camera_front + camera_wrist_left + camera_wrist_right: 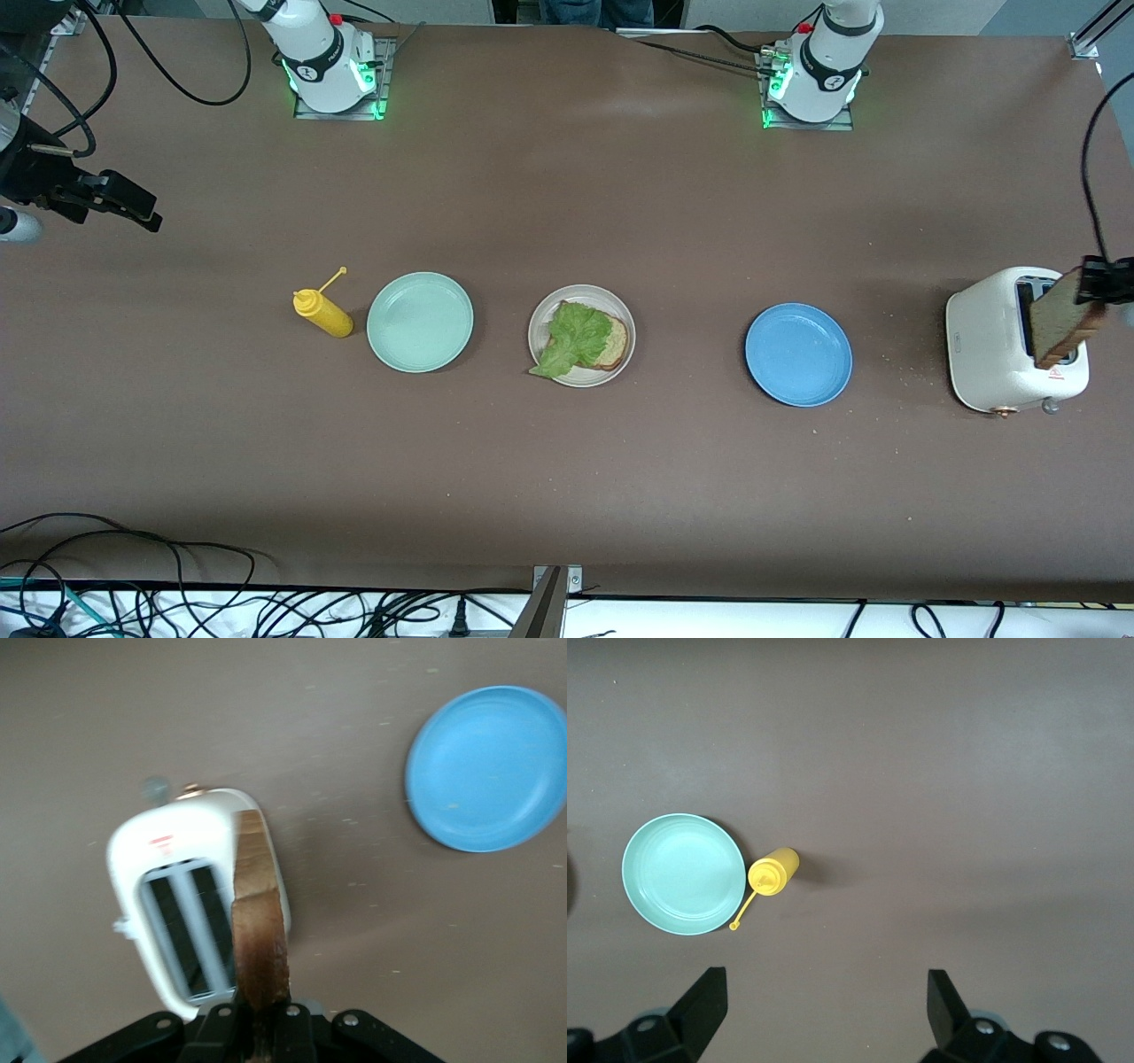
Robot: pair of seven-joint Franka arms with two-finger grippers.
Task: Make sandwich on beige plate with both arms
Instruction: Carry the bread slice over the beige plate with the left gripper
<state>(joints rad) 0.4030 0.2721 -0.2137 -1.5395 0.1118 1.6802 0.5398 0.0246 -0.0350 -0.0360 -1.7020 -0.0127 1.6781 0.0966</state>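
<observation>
Three plates, one toaster, one mustard bottle and two bread slices on a brown tabletop (567,496).

The beige plate (542,312) sits mid-tabletop and holds one bread slice (613,344) with one green lettuce leaf (571,339) on top. The mint green plate (420,322) and the blue plate (798,354) hold nothing. The yellow mustard bottle (322,313) stands beside the mint plate. The white toaster (988,341) stands near the left arm's end; it has two slots and a small red mark too tiny to read. The left gripper (1099,282) hangs over the toaster, fingers pinched tight on the second bread slice (1059,323). The right gripper (824,997) waits above the right arm's end, fingers wide apart, holding nothing.
</observation>
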